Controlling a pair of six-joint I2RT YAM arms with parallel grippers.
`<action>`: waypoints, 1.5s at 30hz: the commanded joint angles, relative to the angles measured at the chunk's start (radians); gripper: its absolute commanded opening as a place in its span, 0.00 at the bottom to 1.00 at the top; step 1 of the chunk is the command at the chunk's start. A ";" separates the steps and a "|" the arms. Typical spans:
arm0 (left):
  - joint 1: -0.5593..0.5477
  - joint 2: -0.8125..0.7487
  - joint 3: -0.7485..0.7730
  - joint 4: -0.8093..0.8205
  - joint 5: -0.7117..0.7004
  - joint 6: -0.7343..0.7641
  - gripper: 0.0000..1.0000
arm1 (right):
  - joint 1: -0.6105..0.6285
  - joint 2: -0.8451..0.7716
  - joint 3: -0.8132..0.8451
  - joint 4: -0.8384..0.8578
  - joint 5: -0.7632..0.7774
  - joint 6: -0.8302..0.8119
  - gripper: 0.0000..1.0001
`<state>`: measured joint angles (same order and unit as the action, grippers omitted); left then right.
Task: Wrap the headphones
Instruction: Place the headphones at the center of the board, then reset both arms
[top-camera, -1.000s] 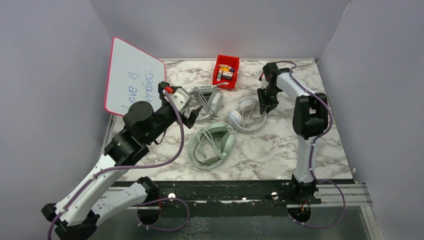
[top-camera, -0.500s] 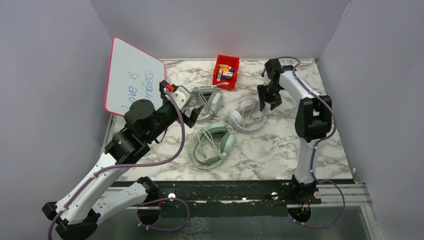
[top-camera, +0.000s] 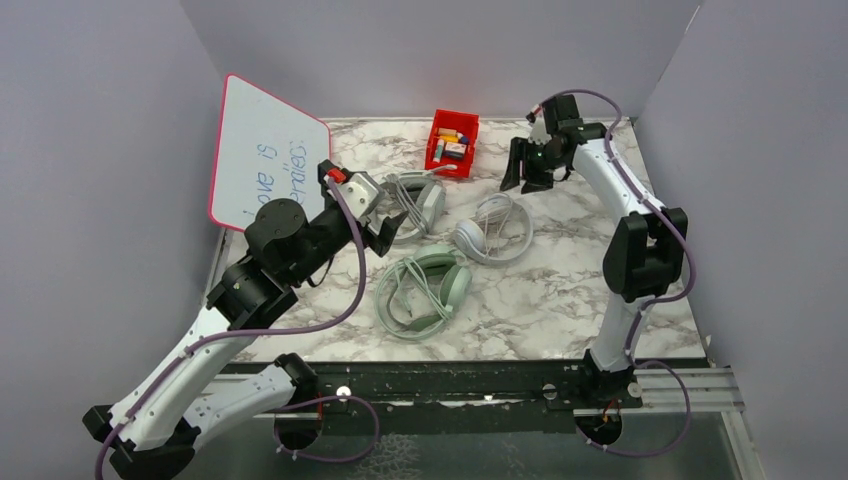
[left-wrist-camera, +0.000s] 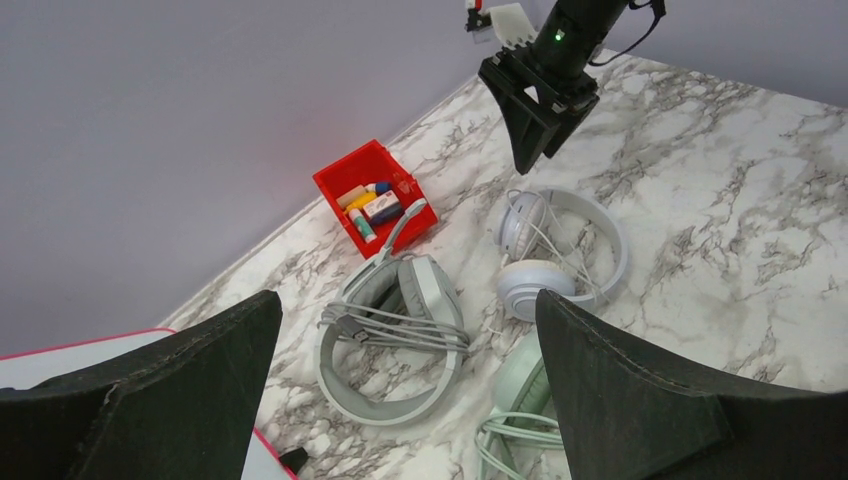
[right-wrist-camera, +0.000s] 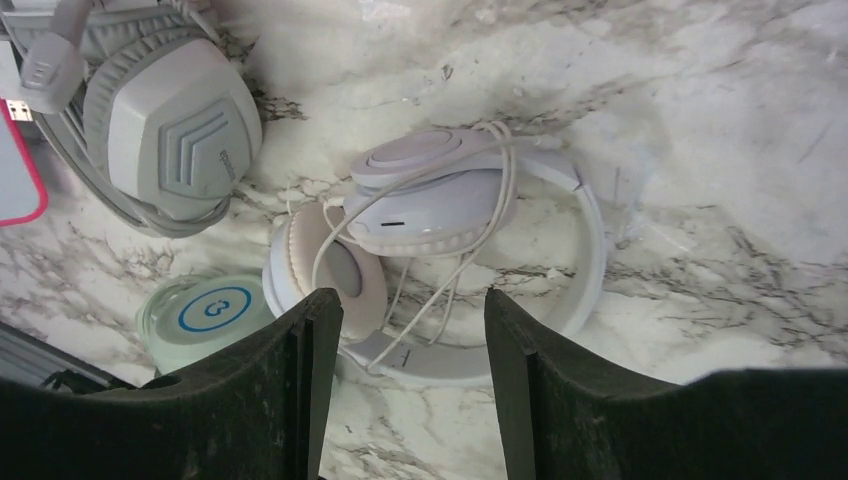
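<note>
The white headset (top-camera: 492, 228) lies in the middle of the marble table (top-camera: 560, 300), with its thin cable looped around the ear cups. One second ago the right gripper (top-camera: 522, 172) was low at this headset. Now it has lifted away toward the red bin (top-camera: 453, 142), with its jaws parted and nothing between them. I judge that this headset is not finished. The left gripper (top-camera: 383, 228) has not moved: its jaws are wide apart and empty, beside the grey-white headset (top-camera: 410, 205). The mint-green headset (top-camera: 425, 290) lies nearer the arms. Whether those two cables are fully wrapped, I cannot tell.
</note>
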<state>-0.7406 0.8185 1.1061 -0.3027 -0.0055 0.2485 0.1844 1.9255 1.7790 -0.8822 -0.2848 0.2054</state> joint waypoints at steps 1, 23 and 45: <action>0.004 -0.013 0.037 -0.001 0.032 -0.010 0.96 | 0.048 -0.020 -0.056 0.089 -0.111 0.067 0.59; 0.003 -0.014 0.100 -0.020 -0.058 -0.041 0.99 | 0.152 0.045 0.051 -0.002 0.250 -0.018 0.68; 0.004 0.063 0.537 0.018 -0.285 -0.169 0.99 | 0.153 -0.958 0.099 0.112 0.297 -0.154 1.00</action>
<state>-0.7406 0.8993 1.6131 -0.3054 -0.2951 0.0891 0.3367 1.0744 1.9137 -0.8509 0.0505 0.0856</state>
